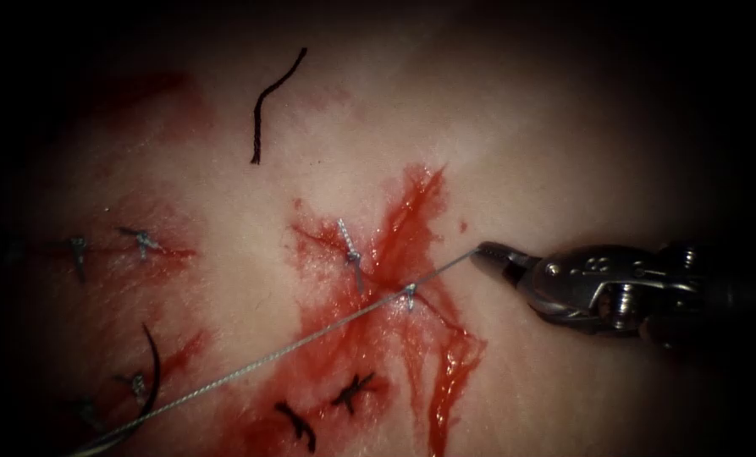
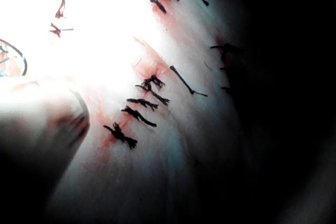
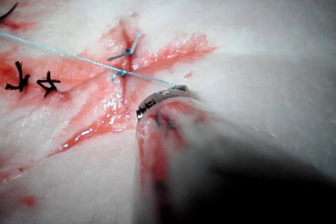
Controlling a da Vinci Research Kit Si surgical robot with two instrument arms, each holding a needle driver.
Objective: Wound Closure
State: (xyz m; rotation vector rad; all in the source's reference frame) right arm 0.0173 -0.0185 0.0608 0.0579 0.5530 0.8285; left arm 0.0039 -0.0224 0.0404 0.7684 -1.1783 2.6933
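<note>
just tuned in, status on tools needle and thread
Right tool shut on thread, taut across the knot. Needle held over tissue, left of cut. Nothing in the way.

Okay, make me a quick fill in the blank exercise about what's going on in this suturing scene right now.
1. The right claw is shut on the ____.
2. The thread runs taut from that claw across a knot on the ____.
3. The curved needle is held over the tissue, to the ____ of the cut.

Missing words: thread; cut; left

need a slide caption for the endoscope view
Right tool holds taut thread through a knot on the tissue; needle is held at left.
</note>
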